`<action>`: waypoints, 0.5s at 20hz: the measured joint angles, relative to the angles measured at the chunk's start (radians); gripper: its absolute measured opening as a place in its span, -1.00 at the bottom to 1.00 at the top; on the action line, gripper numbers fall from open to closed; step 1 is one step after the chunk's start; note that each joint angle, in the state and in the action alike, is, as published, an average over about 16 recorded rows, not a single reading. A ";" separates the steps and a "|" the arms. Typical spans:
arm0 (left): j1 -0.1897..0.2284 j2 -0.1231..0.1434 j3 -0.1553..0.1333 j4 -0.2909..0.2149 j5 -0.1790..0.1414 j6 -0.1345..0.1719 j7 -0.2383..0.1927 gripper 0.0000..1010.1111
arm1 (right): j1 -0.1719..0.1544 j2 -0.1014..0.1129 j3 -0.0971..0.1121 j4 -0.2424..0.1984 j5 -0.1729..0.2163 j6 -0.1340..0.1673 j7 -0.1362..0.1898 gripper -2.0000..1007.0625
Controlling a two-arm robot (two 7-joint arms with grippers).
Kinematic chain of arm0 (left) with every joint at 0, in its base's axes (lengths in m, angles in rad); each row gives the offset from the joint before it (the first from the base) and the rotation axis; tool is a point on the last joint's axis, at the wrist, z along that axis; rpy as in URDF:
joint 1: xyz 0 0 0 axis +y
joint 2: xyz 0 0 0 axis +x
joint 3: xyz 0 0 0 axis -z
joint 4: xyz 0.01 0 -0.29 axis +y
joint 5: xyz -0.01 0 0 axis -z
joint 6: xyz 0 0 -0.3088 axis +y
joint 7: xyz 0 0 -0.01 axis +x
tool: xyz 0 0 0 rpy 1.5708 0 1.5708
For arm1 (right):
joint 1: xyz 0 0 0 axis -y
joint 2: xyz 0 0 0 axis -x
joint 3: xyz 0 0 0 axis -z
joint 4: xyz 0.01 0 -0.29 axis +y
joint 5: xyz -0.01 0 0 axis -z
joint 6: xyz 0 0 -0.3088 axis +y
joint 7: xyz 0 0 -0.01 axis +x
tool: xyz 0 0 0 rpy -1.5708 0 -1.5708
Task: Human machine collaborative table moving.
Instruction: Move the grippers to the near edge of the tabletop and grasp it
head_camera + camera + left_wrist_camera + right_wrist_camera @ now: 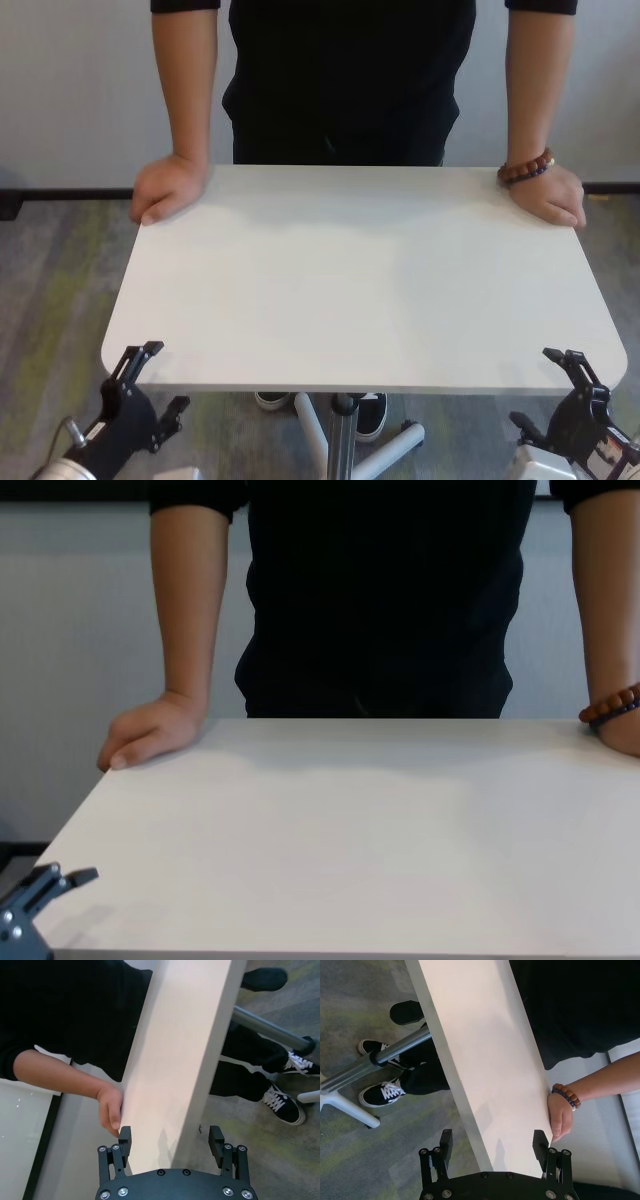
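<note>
The worktop (360, 290) stands between us. The human (350, 70) is at its far edge with one hand (168, 188) on each far corner, the other hand (548, 193) wearing a bead bracelet (526, 168). My left end effector (171, 1141) and right end effector (492, 1145) sit at the two near corners, fingers wide open and straddling the thin edge — gripping nothing yet. I judge this the pre-grasp step. Next, both must close squarely on the edge together, so the worktop neither tilts nor slips.
</note>
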 joint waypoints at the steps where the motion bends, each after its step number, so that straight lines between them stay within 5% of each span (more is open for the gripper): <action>1: -0.007 -0.005 0.000 0.009 0.006 0.002 -0.001 0.98 | 0.001 -0.002 0.001 0.001 -0.005 0.003 0.002 1.00; 10: -0.054 -0.043 -0.006 0.078 0.055 0.014 0.001 0.98 | 0.011 -0.021 0.001 0.021 -0.055 0.024 0.013 1.00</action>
